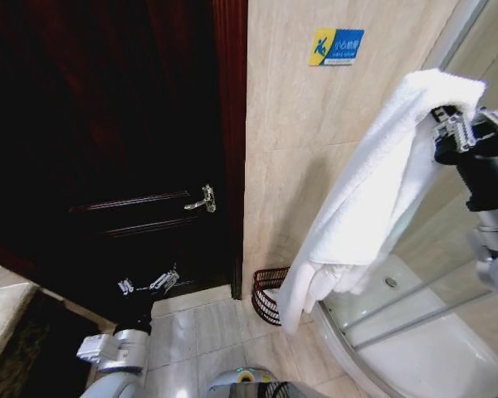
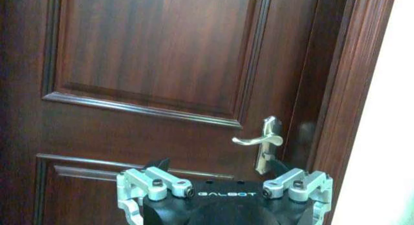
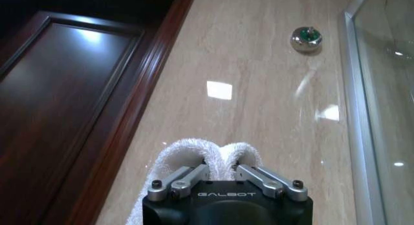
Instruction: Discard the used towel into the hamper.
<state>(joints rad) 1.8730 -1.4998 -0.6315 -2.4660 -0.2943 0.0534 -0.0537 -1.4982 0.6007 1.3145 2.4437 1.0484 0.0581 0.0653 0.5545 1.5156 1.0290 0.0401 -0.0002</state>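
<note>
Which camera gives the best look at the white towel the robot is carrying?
The head view: the towel hangs full length from the raised right gripper, above the hamper. The right wrist view shows just a pinched fold between the fingers. The left wrist view faces the door.

I'm looking at a dark reddish-brown panelled wooden door (image 1: 108, 149) with a silver lever handle (image 1: 202, 199), set beside a beige marble-tiled wall (image 1: 299, 124) carrying a small blue and yellow caution sign (image 1: 336, 46). Pale glossy floor tiles (image 1: 199, 332) meet a curved glass shower enclosure (image 1: 415, 274) with a white tray.
</note>
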